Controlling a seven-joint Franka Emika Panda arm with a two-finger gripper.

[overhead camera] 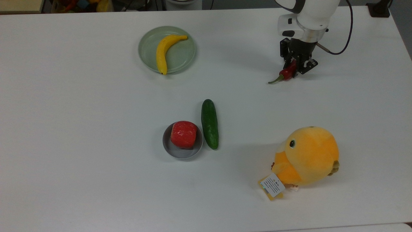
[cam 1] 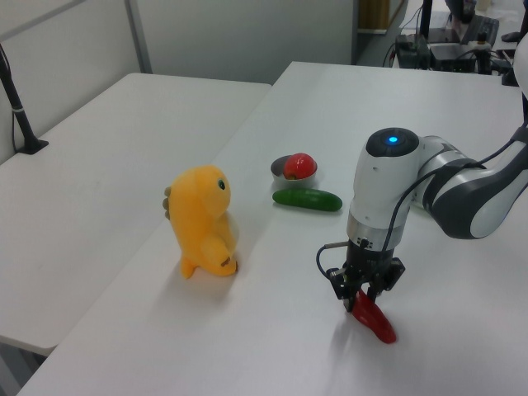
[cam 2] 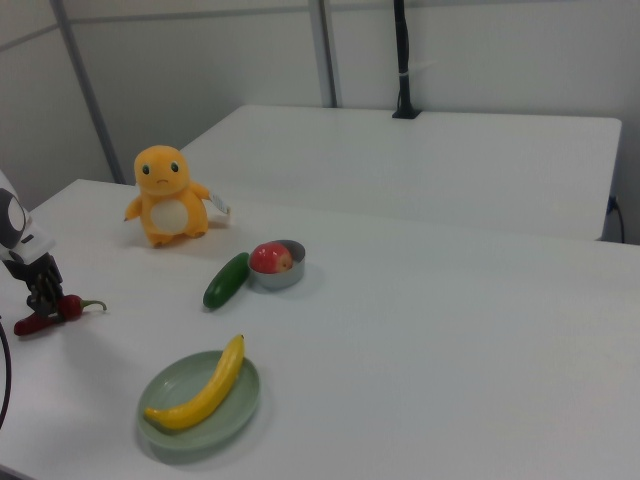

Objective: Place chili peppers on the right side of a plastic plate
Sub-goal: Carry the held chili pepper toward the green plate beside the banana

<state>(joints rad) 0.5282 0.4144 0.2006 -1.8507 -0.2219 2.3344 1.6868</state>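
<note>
The chili peppers are one glossy dark-red chili with a green stem that points toward the top view's lower left. My gripper is shut on its red body at the table's far right in the top view. The left view has the gripper pointing down with the chili slanting out below it, close to the tabletop. The chili lies low under the gripper in the right view. The pale green plastic plate sits far off toward the top view's left, with a yellow banana on it.
A dark green cucumber lies beside a grey bowl holding a round red fruit at the table's middle. An orange plush toy stands toward the top view's lower right. Open white tabletop separates the gripper from the plate.
</note>
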